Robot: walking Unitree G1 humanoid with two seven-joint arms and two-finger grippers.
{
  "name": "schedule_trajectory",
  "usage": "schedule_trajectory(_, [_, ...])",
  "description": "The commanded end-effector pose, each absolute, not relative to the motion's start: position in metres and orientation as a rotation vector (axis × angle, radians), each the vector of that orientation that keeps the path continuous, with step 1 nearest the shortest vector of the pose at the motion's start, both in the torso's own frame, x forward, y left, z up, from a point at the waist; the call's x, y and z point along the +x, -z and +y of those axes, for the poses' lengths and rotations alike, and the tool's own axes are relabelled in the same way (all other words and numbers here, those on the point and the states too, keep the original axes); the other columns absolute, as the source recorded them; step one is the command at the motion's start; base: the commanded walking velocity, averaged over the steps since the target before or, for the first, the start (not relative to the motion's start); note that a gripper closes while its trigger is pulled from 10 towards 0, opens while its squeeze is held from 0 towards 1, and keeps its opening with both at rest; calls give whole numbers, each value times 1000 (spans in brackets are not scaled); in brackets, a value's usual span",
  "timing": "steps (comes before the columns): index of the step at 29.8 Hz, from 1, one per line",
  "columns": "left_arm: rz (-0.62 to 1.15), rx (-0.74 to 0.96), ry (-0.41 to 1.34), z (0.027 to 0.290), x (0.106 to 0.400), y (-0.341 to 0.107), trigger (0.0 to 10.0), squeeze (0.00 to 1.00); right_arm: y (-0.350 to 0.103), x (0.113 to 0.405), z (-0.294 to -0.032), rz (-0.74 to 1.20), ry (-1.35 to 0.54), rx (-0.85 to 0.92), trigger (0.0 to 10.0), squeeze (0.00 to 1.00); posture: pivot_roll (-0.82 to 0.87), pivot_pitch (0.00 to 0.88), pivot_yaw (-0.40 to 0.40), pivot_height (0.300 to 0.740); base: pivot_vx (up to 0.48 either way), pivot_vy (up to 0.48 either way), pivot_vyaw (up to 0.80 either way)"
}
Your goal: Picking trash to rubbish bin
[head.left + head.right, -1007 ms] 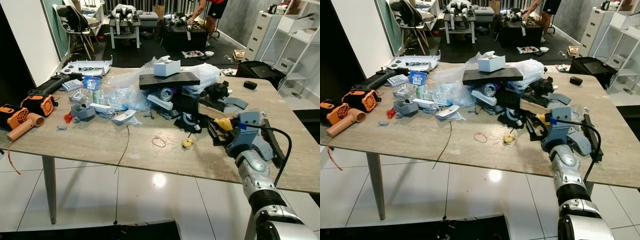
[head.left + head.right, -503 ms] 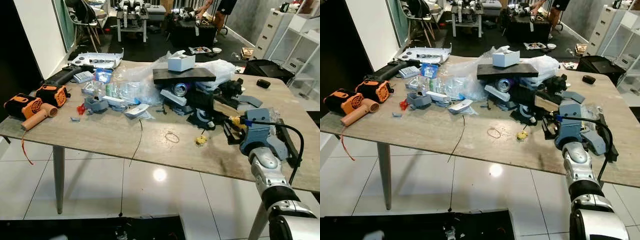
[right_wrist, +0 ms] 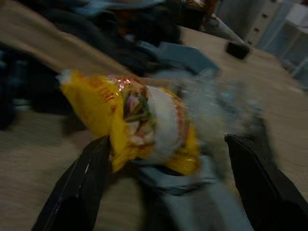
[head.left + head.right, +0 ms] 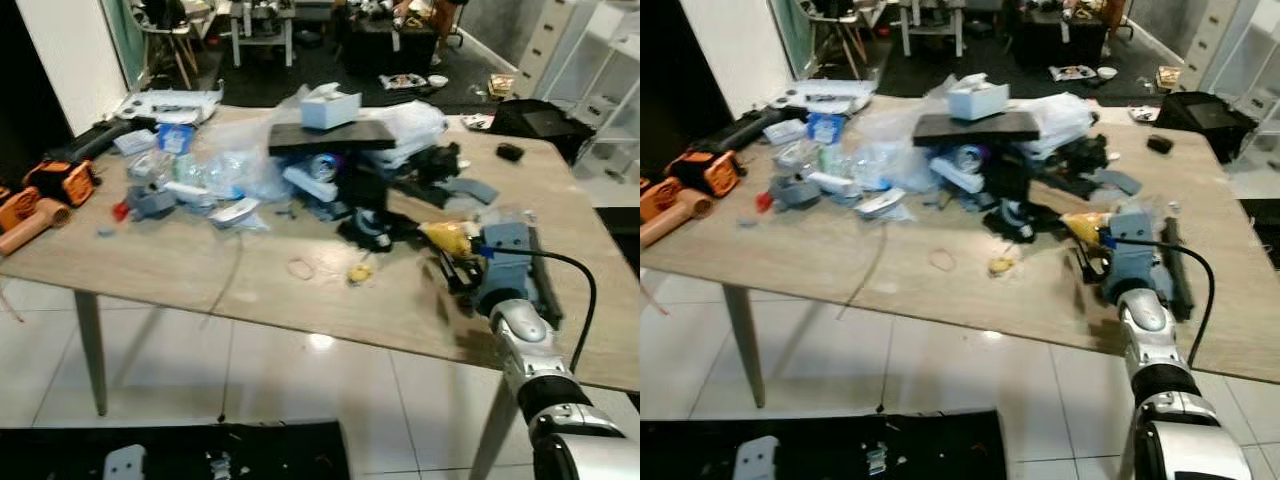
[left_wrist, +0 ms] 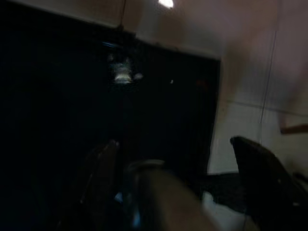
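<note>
A long wood-grain surface (image 4: 260, 290) on thin metal legs runs across the middle of the frame, over a glossy white tiled floor (image 4: 300, 385). At its left edge lie orange power tools (image 4: 60, 182) and a tan hair dryer (image 4: 30, 227). Left of centre, clear plastic bags (image 4: 235, 165) sit among small grey parts (image 4: 150, 200) and a blue packet (image 4: 178, 138). At upper centre a dark heap (image 4: 385, 200) carries a black slab (image 4: 330, 136) with a white box (image 4: 330, 106) on top. In front of the heap lie a rubber band (image 4: 300, 268) and a small yellow scrap (image 4: 359, 271). At right a yellow snack wrapper (image 4: 448, 238) lies on the top, and a small black object (image 4: 510, 152) sits towards the upper right corner.
</note>
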State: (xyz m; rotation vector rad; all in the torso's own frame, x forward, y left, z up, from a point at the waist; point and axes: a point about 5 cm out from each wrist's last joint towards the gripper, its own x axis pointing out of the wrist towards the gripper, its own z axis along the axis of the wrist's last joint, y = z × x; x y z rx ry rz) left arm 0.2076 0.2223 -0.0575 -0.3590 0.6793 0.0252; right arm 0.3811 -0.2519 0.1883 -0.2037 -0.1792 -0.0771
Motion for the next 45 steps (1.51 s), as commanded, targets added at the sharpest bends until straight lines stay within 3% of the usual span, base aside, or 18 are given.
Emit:
schedule_trajectory(1, [722, -363, -61, 227, 192, 65, 10000, 0, -184, 381, -248, -171, 66, -205, 10000, 0, -85, 213, 7, 740, 0, 0, 0])
schedule_trajectory(15, [755, -344, -48, 227, 182, 71, 10000, 0, -207, 385, -259, -191, 61, -339, 10000, 0, -79, 236, 13, 740, 0, 0, 0])
schedule_trajectory(24, [775, -321, -26, 228, 170, 75, 10000, 0, -246, 382, -288, -293, 104, -144, 10000, 0, -88, 286, 17, 740, 0, 0, 0])
schedule_trajectory(29, [784, -314, -12, 229, 161, 78, 10000, 0, -245, 377, -297, -270, 104, -233, 10000, 0, -79, 321, 24, 740, 0, 0, 0])
schedule_trajectory(36, [817, -289, 3, 234, 142, 83, 10000, 0, -273, 382, -275, -333, -114, -445, 10000, 0, -76, 388, 43, 740, 0, 0, 0])
schedule_trajectory(40, [806, -287, 8, 236, 140, 82, 10000, 0, -290, 383, -278, -347, -33, -583, 10000, 0, -79, 409, 39, 740, 0, 0, 0])
schedule_trajectory(45, [793, -288, 4, 238, 142, 81, 10000, 0, -308, 383, -282, -392, 43, -607, 10000, 0, -77, 427, 36, 740, 0, 0, 0])
